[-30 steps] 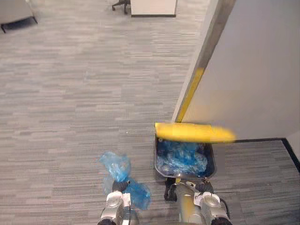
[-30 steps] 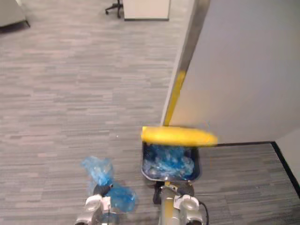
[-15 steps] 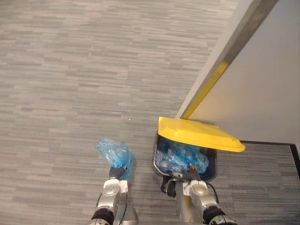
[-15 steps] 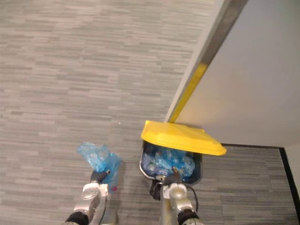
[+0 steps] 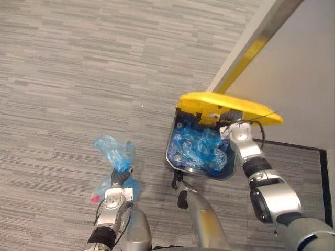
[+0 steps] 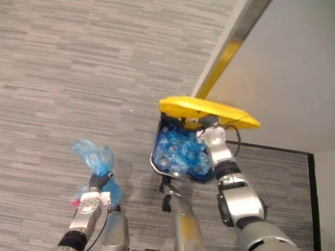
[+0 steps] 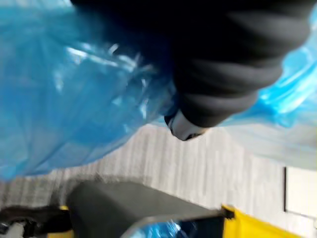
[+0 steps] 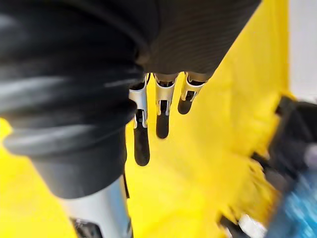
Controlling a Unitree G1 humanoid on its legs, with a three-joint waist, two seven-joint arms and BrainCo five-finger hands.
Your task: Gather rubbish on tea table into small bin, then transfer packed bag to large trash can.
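Observation:
A knotted blue plastic bag [image 5: 112, 154] hangs left of the large dark trash can [image 5: 170, 155], and my left hand [image 5: 118, 194] is shut on its neck. Up close, the bag [image 7: 74, 99] is bunched against the hand's dark cover, with the can [image 7: 124, 203] beyond it. The can holds several blue bags [image 5: 199, 149]. Its yellow lid [image 5: 230, 104] is tilted up. My right hand [image 5: 238, 135] reaches over the can to the lid's underside. Its straight fingers [image 8: 141, 144] lie against the yellow lid [image 8: 223, 124].
A pale wall panel [image 5: 303, 63] with a metal edge and a yellow strip [image 5: 246, 57] stands right behind the can. A dark baseboard line [image 5: 298, 147] runs along the floor at the right. Grey carpet [image 5: 78, 78] spreads to the left and ahead.
My right hand has risen from the can's front rim to under the lid, and the lid stands higher. The left hand still holds the bag. The camera has shifted.

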